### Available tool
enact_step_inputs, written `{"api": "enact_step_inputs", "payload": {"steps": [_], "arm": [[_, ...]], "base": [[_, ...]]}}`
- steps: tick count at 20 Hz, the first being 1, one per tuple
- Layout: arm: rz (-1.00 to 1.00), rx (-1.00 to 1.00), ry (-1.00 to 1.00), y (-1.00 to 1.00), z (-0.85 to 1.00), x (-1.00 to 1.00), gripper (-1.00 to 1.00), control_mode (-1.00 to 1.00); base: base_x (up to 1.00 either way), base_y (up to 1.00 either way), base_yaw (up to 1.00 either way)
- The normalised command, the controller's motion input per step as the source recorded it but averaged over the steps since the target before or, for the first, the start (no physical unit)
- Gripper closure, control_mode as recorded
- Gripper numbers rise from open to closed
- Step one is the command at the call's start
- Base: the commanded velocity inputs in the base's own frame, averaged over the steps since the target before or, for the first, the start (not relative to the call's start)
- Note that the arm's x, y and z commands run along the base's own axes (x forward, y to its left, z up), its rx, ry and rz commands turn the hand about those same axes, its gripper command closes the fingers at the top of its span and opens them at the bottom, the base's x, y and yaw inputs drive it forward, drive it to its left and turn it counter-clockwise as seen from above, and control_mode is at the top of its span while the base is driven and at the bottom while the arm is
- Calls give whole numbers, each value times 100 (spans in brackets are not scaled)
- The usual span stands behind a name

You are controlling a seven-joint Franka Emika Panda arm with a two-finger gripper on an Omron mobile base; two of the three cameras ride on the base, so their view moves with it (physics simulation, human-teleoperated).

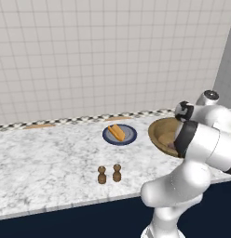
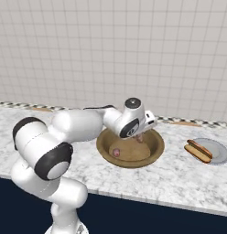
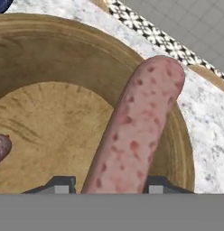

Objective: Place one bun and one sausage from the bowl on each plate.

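No readable text, label, brand or number anywhere — none at all.

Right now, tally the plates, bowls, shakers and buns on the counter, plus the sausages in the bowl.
Plates: 2
Bowl: 1
Shakers: 2
Buns: 2
Sausages: 2
Total: 9

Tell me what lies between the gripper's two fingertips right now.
In the hand view, a speckled pink sausage runs up between the two fingertips of the gripper, over the wooden bowl. The jaws look closed on it.
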Motion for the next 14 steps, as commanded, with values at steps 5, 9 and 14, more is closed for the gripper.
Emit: {"api": "enact_step_inputs", "payload": {"steps": [5,9,14], "arm": [[2,-1,-15,-86,100,-10,100,-100],[0,-5,-10,-82,72,0,100,-100],[0,-18,-9,-56,-40,5,100,-100]], "base": [[0,0,0],[0,0,0],[0,0,0]]}}
